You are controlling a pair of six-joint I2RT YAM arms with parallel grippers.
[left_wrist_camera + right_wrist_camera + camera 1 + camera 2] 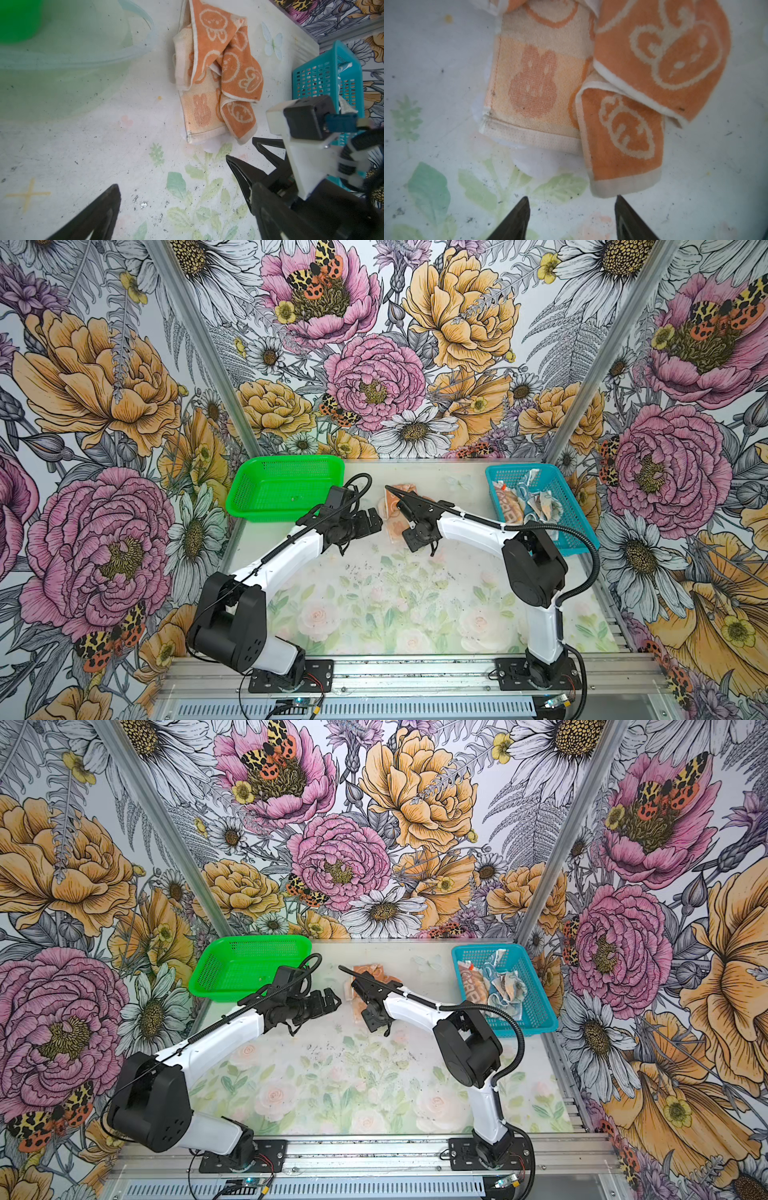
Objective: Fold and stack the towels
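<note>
An orange towel (392,510) with white bunnies lies crumpled on the table at the middle back, also seen in the left wrist view (218,83) and the right wrist view (623,87). A brown-and-white towel (510,510) and a blue-and-white towel (542,506) lie bunched in the blue basket (571,522). My right gripper (572,197) is open and low over the table, nothing between its fingers, one fingertip (620,202) just short of the orange towel's near corner. To the left of that towel my left gripper (374,522) hovers wide open and empty.
A green mesh basket (249,477) stands at the back left, beside my left arm. At the back right the blue basket (324,79) sits against the wall. Flowered walls close in the table on three sides.
</note>
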